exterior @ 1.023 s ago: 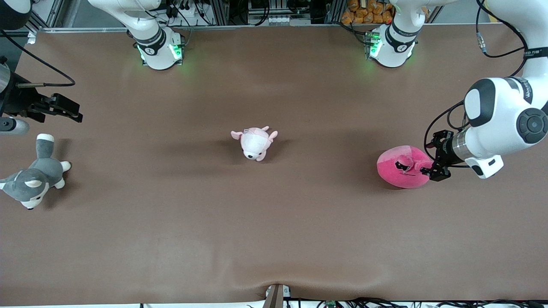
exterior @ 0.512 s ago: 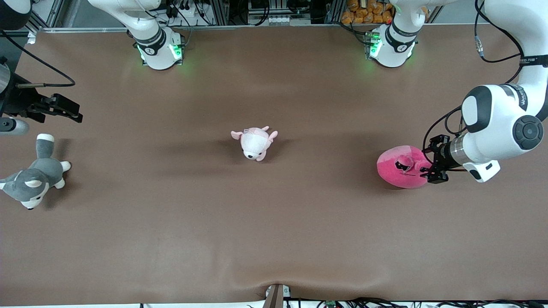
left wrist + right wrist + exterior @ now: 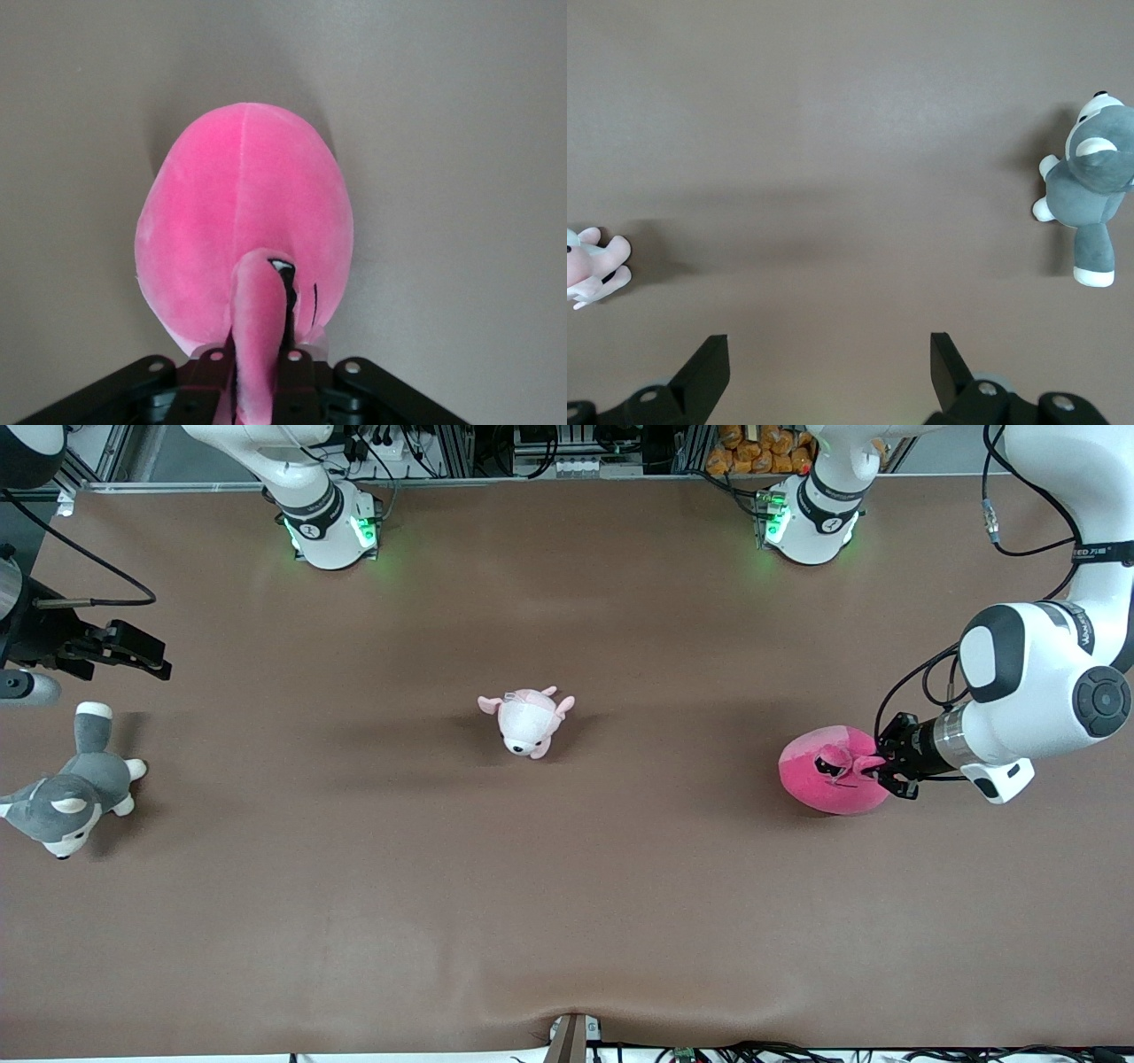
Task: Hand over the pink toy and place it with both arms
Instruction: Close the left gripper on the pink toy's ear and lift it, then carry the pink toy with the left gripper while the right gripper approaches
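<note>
We see the pink toy (image 3: 828, 779) lying on the brown tabletop (image 3: 567, 886) at the left arm's end, well apart from the other plush toys. The left hand (image 3: 877, 769) comes in low from the tabletop's edge and is clamped on the pink toy: in the left wrist view its fingers (image 3: 297, 376) pinch a raised fold of the hot-pink plush (image 3: 244, 230), with one dark eye (image 3: 283, 266) showing just beside the pinched fold. The toy's rounded body lies flat against the tabletop (image 3: 461, 177).

The right hand (image 3: 133, 651) waits at the right arm's end, high over the tabletop, off to one side of the grey-and-white husky plush (image 3: 66, 797). In the right wrist view its two fingers (image 3: 704, 376) stand wide apart with nothing between them, and bare tabletop (image 3: 833, 177) lies below.

The husky plush (image 3: 1090, 190) lies on its side near the tabletop's edge. A small pale pink-and-white animal plush (image 3: 527, 722) sits near the middle of the tabletop, between the two arms' ends; we catch only its edge (image 3: 594, 266) in the right wrist view.
</note>
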Robot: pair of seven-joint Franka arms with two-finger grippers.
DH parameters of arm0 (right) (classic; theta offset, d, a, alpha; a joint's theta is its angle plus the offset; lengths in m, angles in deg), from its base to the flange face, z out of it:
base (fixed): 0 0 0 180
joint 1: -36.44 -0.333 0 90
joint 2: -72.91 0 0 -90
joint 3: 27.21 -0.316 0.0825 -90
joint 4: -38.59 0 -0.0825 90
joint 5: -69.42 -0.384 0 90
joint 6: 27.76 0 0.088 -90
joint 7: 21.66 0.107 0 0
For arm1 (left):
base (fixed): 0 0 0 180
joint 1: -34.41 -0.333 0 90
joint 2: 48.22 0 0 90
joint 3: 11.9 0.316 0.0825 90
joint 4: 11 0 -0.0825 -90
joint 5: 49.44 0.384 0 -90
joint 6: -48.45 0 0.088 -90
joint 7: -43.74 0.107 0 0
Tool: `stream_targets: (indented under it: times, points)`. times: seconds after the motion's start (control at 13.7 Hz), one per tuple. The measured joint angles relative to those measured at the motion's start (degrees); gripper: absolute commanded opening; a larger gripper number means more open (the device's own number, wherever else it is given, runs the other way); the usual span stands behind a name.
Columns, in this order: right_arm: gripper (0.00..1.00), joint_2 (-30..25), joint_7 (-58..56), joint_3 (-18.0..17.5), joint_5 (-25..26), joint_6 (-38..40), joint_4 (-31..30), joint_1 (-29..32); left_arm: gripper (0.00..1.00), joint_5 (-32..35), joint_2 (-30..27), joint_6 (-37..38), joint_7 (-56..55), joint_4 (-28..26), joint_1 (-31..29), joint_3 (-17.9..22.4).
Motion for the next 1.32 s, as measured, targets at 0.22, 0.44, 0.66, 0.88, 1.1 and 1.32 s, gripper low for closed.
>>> stream_targets:
  times: [0.22,0.44,0.66,0.88,1.1,1.32]
  points:
    - [1.0,1.4,0.0,-0.1,0.0,0.2,-0.1,-0.1,0.0,-0.1,0.0,2.1,0.2,2.2,0.1,-0.3]
    - [1.0,4.0,0.0,-0.4,0.0,1.0,-0.3,-0.4,0.0,-3.2,-0.2,7.0,0.3,6.7,0.1,-2.0]
    - [1.0,5.2,0.0,-0.4,0.0,1.1,-0.3,-0.4,0.0,-5.4,-0.8,7.9,-2.4,9.4,0.1,-6.2]
    - [1.0,5.2,0.0,-0.5,0.0,1.2,0.0,-0.4,0.0,-5.6,-1.6,9.5,-8.8,12.3,0.4,-10.2]
    - [1.0,5.2,0.0,-0.6,0.0,1.3,0.0,-0.5,0.0,-7.1,-1.9,11.8,-13.0,16.4,0.4,-13.0]
    - [1.0,5.2,0.0,-0.6,0.0,1.3,0.0,-0.5,0.0,-7.7,-1.9,13.7,-16.9,20.4,0.5,-15.8]
